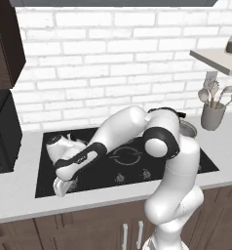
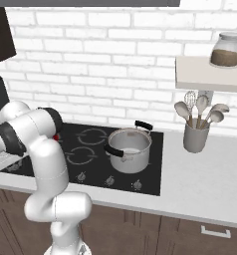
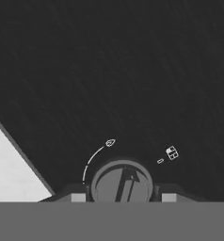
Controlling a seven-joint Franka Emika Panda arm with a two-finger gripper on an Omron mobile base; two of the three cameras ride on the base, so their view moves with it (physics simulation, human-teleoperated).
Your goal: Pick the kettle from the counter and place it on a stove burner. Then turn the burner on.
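Observation:
The small silvery-grey kettle [image 1: 58, 145] stands on the left part of the black glass cooktop [image 1: 186, 166], partly hidden behind my forearm; the ring under it is covered. My gripper [image 1: 61, 188] is low at the cooktop's front left edge, by the knob row. In the hand view my gripper [image 3: 123, 197] is open, its fingertips [image 3: 77, 197] straddling a round grey knob [image 3: 122, 183] with a raised bar and a dial arc beside it. A grey burner ring [image 1: 125, 156] shows mid-cooktop. The off-white counter [image 1: 20, 195] surrounds the cooktop.
A wide steel pot [image 2: 129, 148] with black handles sits on the cooktop's right side. A grey utensil cup [image 2: 195, 137] stands on the counter [image 2: 210, 174] to the right, under a shelf with a jar [image 2: 226, 50]. Further knobs [image 2: 109, 180] line the front edge.

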